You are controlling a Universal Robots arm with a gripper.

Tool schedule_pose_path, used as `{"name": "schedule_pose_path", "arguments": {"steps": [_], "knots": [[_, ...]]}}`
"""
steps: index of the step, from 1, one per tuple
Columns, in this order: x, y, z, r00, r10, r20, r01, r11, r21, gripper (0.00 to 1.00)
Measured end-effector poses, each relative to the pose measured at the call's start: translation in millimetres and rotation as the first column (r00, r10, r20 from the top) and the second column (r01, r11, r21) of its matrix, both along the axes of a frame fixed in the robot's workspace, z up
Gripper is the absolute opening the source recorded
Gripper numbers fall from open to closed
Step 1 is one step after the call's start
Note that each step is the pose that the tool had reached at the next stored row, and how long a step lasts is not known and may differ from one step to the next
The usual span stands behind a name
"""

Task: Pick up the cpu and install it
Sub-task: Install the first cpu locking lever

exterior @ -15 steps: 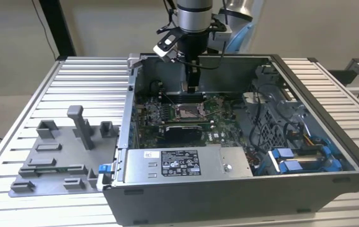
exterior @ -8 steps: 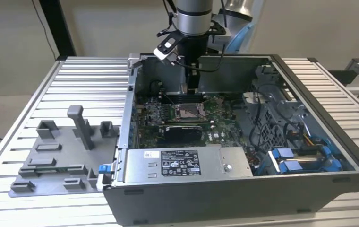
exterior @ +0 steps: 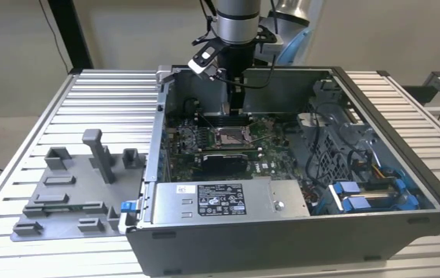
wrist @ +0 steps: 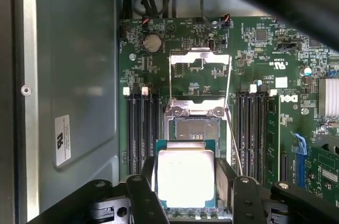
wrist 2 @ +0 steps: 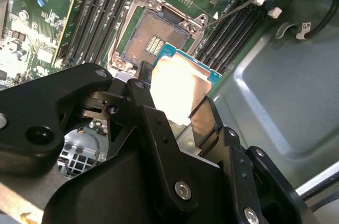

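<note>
The cpu (wrist: 185, 177), a flat square chip with a bright silver top and a thin blue-green rim, is clamped by its two side edges in my gripper (wrist: 186, 181). In the second wrist view the cpu (wrist 2: 177, 89) hangs just beside the open socket (wrist 2: 153, 38), close above the motherboard. The socket (wrist: 195, 128) has a metal frame with bare contacts inside, and its load plate (wrist: 200, 68) is flipped back. In the exterior view my gripper (exterior: 235, 111) reaches down inside the computer case, just behind the socket (exterior: 229, 136).
The open computer case (exterior: 374, 150) surrounds the motherboard, with its walls on all sides. Memory slots (wrist: 139, 128) flank the socket, and a thin wire lever (wrist: 234, 139) stands beside it. A grey plastic fixture (exterior: 73, 191) sits on the slatted table at the exterior view's left.
</note>
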State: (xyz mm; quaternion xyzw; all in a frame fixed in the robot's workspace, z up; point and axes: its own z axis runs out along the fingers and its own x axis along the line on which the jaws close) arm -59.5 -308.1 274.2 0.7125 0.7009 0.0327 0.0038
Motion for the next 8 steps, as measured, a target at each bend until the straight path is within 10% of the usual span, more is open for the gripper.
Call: {"name": "schedule_pose_path", "arguments": {"steps": [8], "knots": [[0.0, 0.0, 0.1, 1.0, 0.0, -0.0001, 0.0, 1.0, 0.0017, 0.0]]}}
